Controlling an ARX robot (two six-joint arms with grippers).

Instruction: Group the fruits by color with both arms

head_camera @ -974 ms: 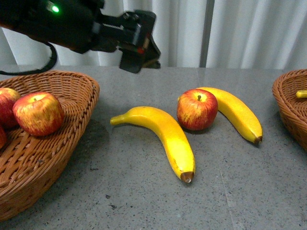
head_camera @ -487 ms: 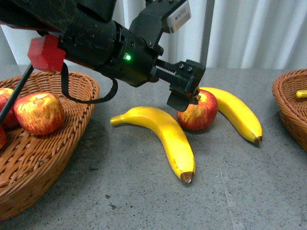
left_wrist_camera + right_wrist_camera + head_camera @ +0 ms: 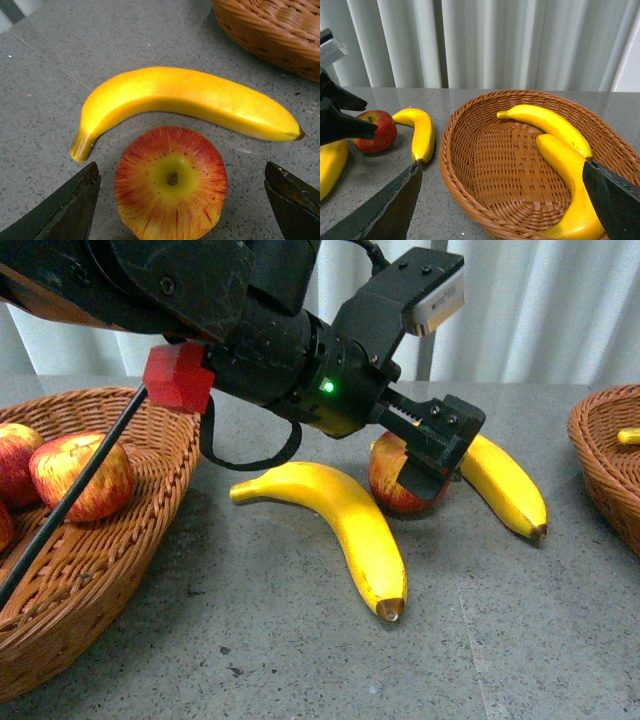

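Left basket: the left basket (image 3: 150, 530) sits nearest, with red apples (image 3: 80, 475) in it; judged the drop place for red fruit.
Near banana: the near banana (image 3: 345, 520) lies on the table (image 3: 520, 640), just in front of the target; keep the descending finger off it.
Apple: the apple (image 3: 171, 182) stands stem-up mid-table, between the two loose bananas.
Left gripper: the left gripper (image 3: 432, 462) hangs over the apple with its jaws spread wide, one black finger to either side and neither touching, as the left wrist view shows.
Advice: lower straight down until the fingers (image 3: 70, 210) bracket the widest part, then close across the middle; a high pinch would likely let the round fruit squirt out.
Far banana: the far banana (image 3: 190, 102) curves just behind the apple, perhaps touching; expect it to nudge as the apple lifts.
Right basket: the right basket (image 3: 485, 200) holds three bananas (image 3: 547, 122).
Right gripper: the right gripper (image 3: 500, 200) is spread open and empty, facing that basket.
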